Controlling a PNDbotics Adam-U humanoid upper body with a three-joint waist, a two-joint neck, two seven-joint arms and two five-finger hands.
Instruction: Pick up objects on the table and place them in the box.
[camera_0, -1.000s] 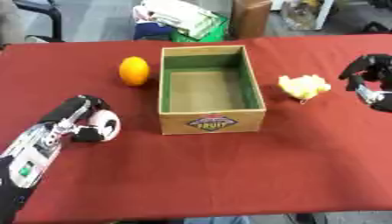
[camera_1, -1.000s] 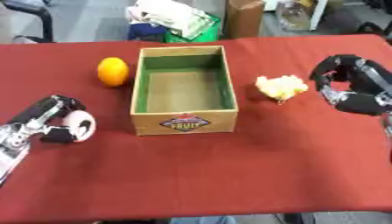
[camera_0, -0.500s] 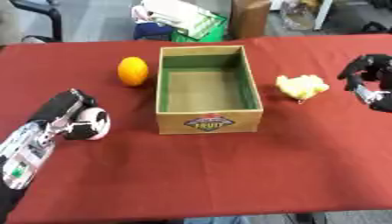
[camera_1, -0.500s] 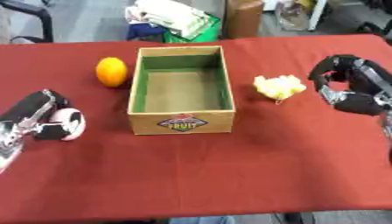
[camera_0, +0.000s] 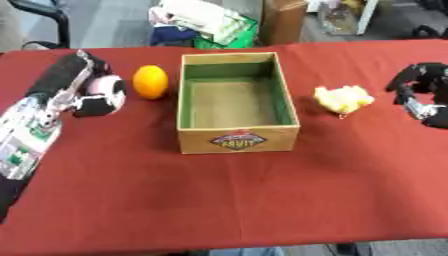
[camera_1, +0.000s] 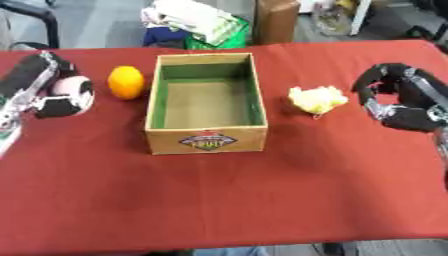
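Fingers of left hand curled round something pink-white, just beside orange; box empty, yellow thing waiting.

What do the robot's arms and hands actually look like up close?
The left hand is black and holds a pale pinkish-white rounded thing; its forearm is black above a white panel with small green and dark markings. The right hand is black with silvery-grey joints and segmented fingers.
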